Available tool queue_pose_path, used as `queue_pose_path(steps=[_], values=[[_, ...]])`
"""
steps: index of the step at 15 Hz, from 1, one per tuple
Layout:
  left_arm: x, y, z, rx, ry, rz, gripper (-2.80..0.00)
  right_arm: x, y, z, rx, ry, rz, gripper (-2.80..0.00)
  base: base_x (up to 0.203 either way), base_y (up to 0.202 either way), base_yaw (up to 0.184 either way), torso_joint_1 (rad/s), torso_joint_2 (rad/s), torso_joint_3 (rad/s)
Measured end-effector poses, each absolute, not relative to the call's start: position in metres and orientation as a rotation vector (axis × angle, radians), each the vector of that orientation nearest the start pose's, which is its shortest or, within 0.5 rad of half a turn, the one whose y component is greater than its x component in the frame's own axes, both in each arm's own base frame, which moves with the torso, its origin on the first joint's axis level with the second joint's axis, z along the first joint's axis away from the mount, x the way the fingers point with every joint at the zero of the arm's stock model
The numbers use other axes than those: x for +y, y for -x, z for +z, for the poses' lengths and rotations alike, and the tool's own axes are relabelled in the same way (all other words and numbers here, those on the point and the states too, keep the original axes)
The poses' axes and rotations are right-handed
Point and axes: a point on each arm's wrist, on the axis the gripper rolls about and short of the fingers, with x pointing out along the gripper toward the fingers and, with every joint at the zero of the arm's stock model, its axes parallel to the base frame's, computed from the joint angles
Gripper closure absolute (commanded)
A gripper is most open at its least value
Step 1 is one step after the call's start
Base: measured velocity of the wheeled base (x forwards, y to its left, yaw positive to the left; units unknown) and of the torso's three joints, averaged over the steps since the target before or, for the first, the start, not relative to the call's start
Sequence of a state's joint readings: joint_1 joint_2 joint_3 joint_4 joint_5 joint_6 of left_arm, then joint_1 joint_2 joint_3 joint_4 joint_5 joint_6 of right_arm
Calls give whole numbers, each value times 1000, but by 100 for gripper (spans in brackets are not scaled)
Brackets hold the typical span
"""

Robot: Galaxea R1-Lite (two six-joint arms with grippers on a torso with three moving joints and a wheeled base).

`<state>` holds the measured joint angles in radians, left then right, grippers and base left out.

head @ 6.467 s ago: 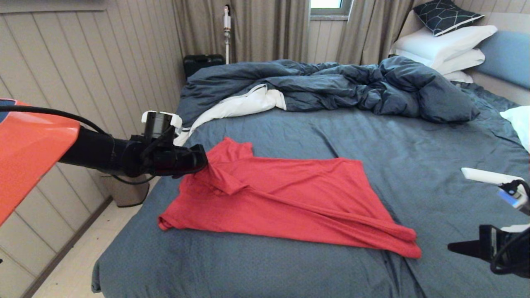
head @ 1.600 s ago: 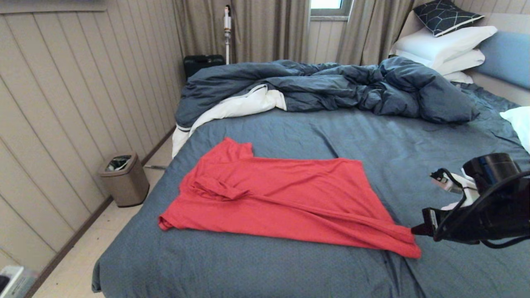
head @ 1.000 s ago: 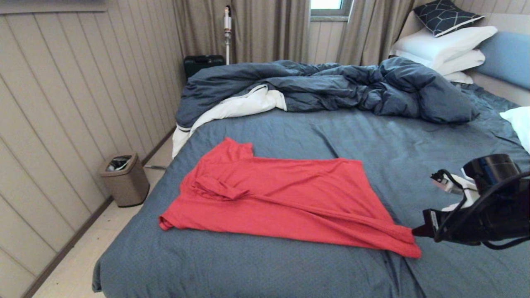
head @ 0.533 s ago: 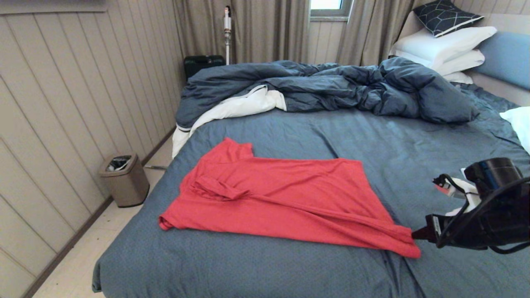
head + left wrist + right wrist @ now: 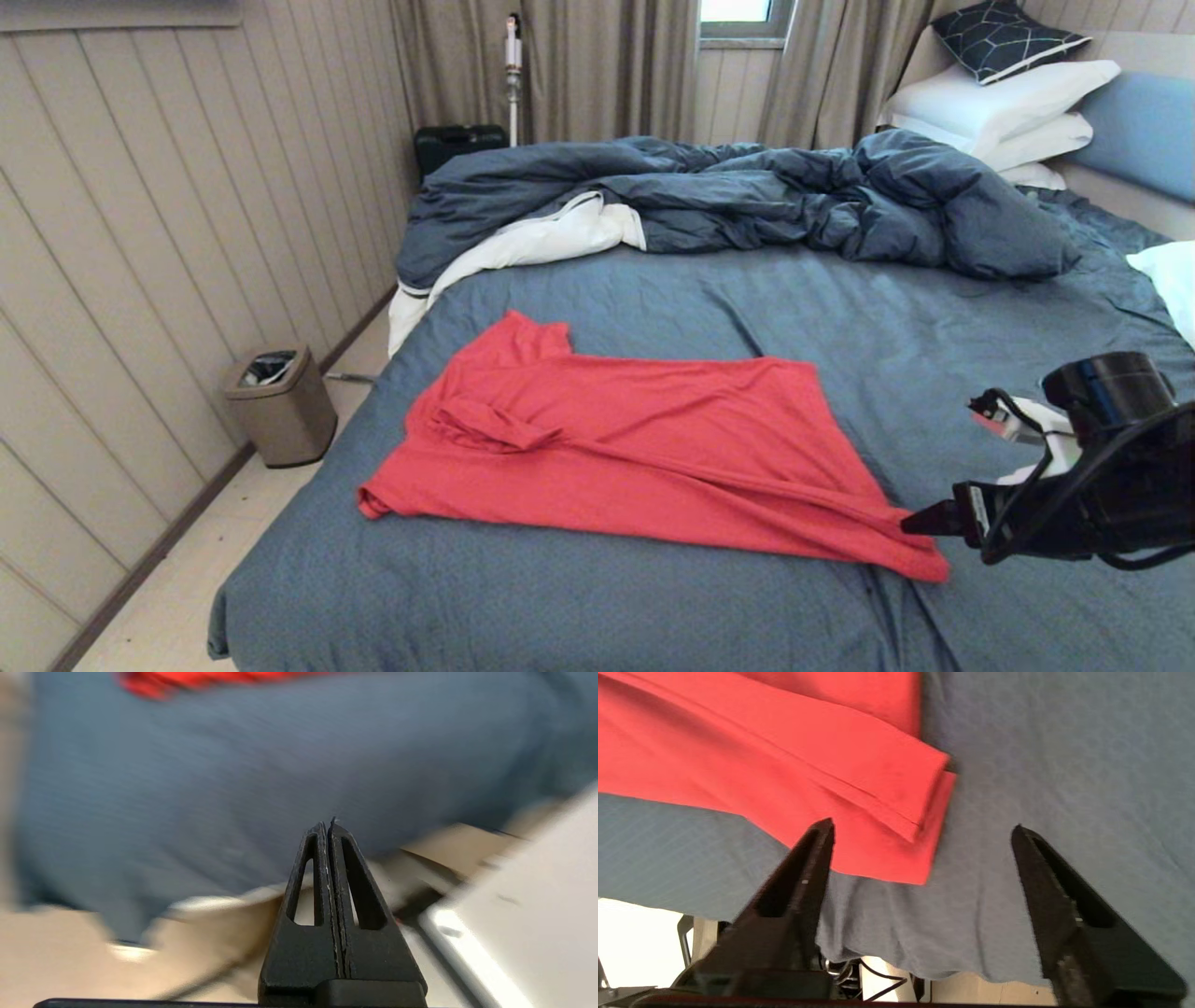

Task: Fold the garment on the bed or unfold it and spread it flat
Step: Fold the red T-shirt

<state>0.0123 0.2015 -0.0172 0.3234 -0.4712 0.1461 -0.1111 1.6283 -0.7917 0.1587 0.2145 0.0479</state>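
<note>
Right claw (image 5: 920, 830) wide open at garment (image 5: 635, 448) corner | left claw (image 5: 329, 828) closed, empty | bed (image 5: 560, 607): rumpled duvet (image 5: 747, 196)

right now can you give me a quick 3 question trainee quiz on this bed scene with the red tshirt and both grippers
1. True or false: the right gripper is shut on the bright red thin-knit T-shirt.
2. Which gripper's fingers are pressed together? A) left B) right
3. Fill in: the rumpled dark blue duvet lies on the slate-blue bed ______ the T-shirt.

Key
1. False; its jaws are open at the shirt's right corner.
2. A, the left gripper.
3. Beyond
</note>
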Motion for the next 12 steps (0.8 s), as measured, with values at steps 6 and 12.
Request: queue_pose_path(steps=[6, 12], values=[[-4, 27, 52, 278, -134, -166, 0, -19, -247, 133, 989, -232, 137, -280, 0, 0, 0, 0, 0, 0], [0, 24, 57, 174, -78, 6, 0, -16, -245, 131, 1003, -231, 146, -280, 0, 0, 0, 0, 0, 0]])
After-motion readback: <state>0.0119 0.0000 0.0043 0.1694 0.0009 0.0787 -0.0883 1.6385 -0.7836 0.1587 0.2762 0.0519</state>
